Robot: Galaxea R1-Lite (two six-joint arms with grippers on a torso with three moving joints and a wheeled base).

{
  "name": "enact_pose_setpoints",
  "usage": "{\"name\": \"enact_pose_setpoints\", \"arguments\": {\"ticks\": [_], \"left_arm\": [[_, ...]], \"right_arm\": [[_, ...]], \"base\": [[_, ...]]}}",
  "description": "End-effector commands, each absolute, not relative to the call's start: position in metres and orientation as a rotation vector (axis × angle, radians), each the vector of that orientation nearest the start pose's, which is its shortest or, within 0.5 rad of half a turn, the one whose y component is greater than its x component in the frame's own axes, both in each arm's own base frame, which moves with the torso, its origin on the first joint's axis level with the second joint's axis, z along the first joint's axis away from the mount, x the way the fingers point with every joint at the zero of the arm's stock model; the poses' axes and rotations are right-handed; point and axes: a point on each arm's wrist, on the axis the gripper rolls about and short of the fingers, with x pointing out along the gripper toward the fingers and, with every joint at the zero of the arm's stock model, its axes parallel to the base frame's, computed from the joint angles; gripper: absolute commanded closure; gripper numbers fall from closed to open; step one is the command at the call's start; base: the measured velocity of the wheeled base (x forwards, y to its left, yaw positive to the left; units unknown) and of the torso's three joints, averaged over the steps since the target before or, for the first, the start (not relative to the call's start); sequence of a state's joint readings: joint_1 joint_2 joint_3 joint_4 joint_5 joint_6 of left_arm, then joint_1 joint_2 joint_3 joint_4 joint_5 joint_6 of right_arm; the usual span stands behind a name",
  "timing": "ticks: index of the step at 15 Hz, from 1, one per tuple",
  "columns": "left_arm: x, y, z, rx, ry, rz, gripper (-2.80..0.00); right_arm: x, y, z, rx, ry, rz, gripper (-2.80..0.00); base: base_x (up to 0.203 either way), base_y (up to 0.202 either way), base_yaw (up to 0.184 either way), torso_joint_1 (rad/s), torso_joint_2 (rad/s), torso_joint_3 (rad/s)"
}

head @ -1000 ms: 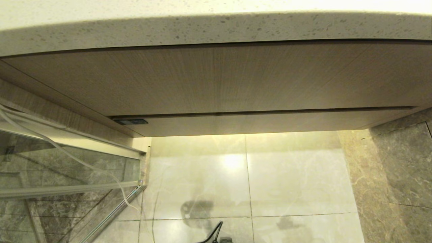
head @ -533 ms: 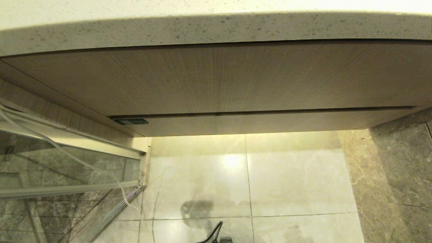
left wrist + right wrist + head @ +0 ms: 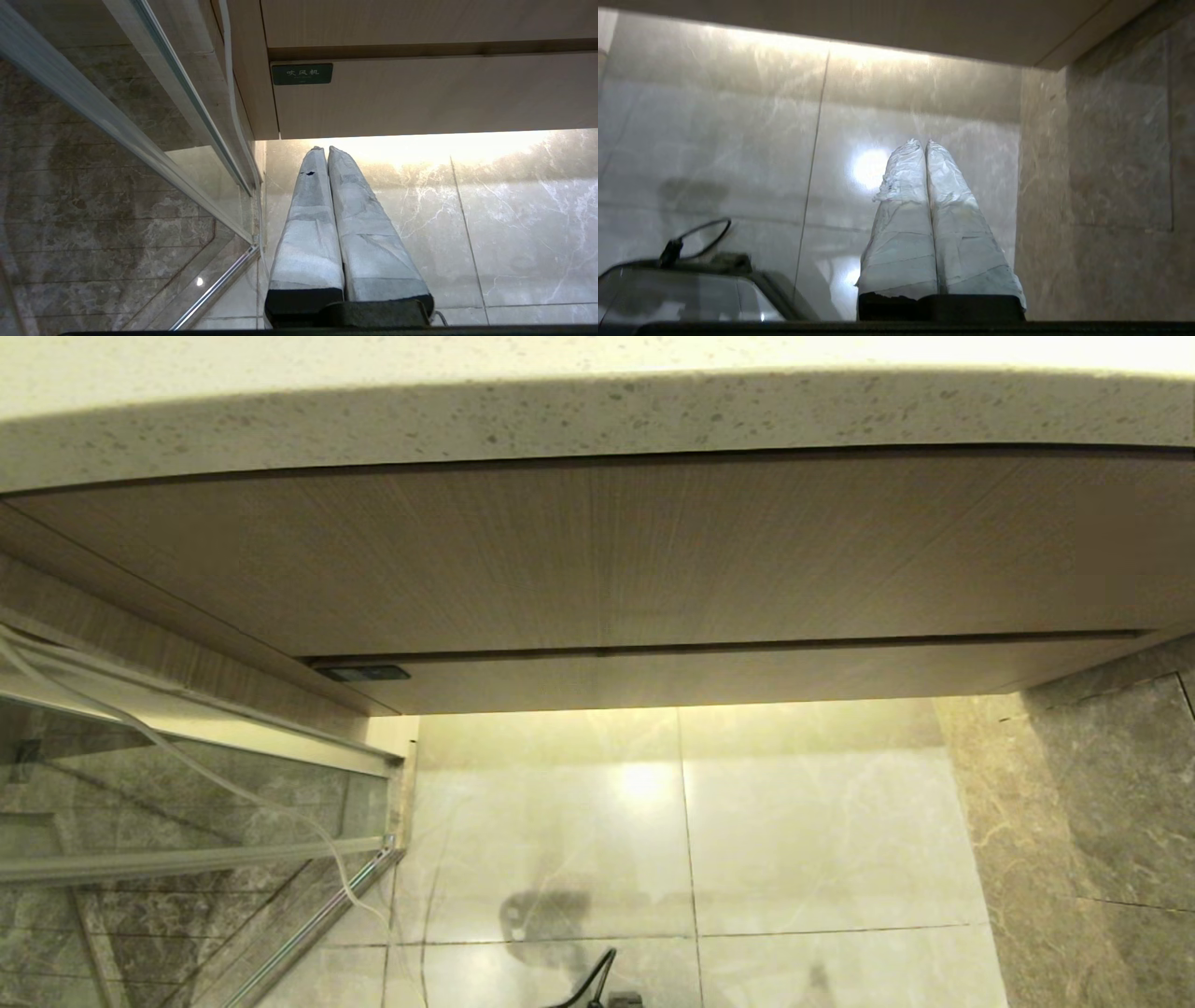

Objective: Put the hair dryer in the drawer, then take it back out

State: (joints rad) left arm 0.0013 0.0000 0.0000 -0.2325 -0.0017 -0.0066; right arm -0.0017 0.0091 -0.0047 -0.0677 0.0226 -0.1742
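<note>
The drawer (image 3: 709, 677) is pushed in: only its narrow wood-grain front shows, under the taller wood panel, with a small dark label (image 3: 362, 673) at its left end. In the left wrist view that same drawer front (image 3: 434, 95) and label (image 3: 302, 73) lie ahead of my left gripper (image 3: 325, 149), which is shut and empty, low above the floor. My right gripper (image 3: 923, 142) is shut and empty too, held low over the pale tiles. The hair dryer is out of view; a thin white cord (image 3: 168, 747) runs down at the left.
A speckled stone countertop (image 3: 597, 420) overhangs the cabinet. A glass shower partition with a metal rail (image 3: 308, 929) stands at the left. A dark marble wall (image 3: 1111, 821) closes the right side. Pale floor tiles (image 3: 822, 840) lie below. The robot's base (image 3: 682, 284) shows in the right wrist view.
A faint shadow on the floor tiles at the bottom right has shrunk and slid down. The drawer and everything else stay as before.
</note>
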Motion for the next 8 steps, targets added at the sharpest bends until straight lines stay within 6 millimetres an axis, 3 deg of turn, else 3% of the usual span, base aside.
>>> {"name": "enact_pose_setpoints", "arguments": {"ticks": [1,8], "left_arm": [[-0.0219,-0.0001,0.0883,-0.007,-0.195,-0.001,0.0],[-0.0219,-0.0001,0.0882,-0.007,-0.194,-0.001,0.0]], "right_arm": [[-0.0248,0.0006,0.0796,-0.175,0.001,0.023,0.0],[-0.0233,0.0005,0.0814,-0.097,-0.061,0.018,0.0]], "base": [[0.0,0.0,0.0,0.0,0.0,0.0],[0.0,0.0,0.0,0.0,0.0,0.0]]}}
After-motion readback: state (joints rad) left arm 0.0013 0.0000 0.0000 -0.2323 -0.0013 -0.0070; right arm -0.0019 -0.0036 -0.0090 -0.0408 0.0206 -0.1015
